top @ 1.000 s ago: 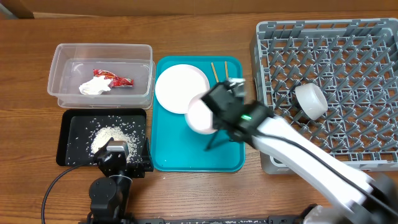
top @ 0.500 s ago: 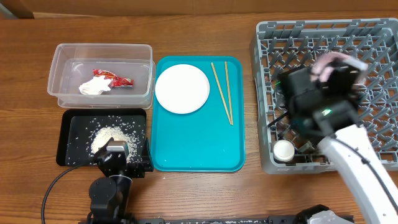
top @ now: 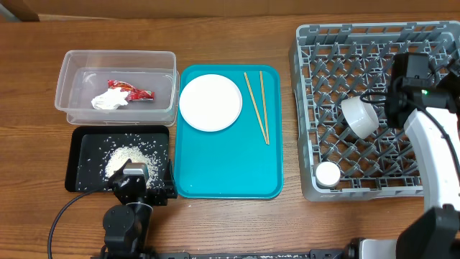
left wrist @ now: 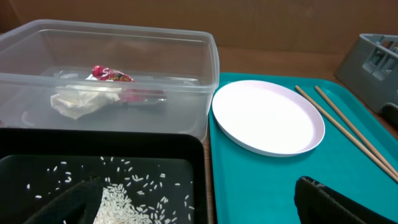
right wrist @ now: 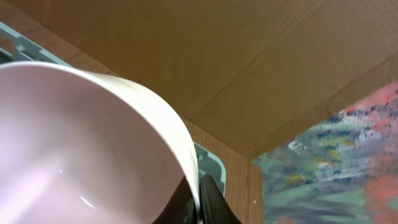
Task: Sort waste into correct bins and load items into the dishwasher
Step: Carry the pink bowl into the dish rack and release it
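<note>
Pinching the rim of a pale dish, the right gripper is clamped tight on its thin wall. A second ago that dish hung over the teal tray; now the arm reaches across the dish rack toward its right edge, the dish out of the overhead view, so release looks close. A white bowl and small cup sit in the rack, while the large plate and chopsticks wait on the tray. The left gripper rests wide open at the black tray's near edge.

Glossy white plate, clear plastic tub — wooden chopsticks
</note>
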Robot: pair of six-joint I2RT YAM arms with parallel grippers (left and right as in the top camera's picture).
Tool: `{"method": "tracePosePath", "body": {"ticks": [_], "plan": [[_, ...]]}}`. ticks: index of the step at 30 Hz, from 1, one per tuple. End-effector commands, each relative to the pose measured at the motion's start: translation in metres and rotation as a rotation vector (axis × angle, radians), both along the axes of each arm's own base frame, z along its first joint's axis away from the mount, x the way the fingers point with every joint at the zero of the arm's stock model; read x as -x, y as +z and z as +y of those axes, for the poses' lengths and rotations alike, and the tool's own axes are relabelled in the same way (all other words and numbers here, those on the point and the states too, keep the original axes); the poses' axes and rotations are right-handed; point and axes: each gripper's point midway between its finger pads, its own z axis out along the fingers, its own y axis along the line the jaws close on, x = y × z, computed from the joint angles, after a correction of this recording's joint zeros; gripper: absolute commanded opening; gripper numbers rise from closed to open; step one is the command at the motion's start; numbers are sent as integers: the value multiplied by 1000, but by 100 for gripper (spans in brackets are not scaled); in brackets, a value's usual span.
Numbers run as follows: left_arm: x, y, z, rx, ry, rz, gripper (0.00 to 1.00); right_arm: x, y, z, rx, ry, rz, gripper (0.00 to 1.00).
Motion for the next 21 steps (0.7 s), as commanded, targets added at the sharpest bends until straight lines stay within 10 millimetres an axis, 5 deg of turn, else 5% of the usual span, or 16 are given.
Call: {"method": "tracePosePath", "body": {"ticks": [1,10,21], "plan": [[0,-1,4,11,25,-5,100,-1,-1,-11,20,2,125,4],[0,-1,4,11,25,-6,100,-19,-48,-13,-7,17,288,4],[0,-1,4,11,25,-6,100,-49,-69,24,12,130,352,9]]}}
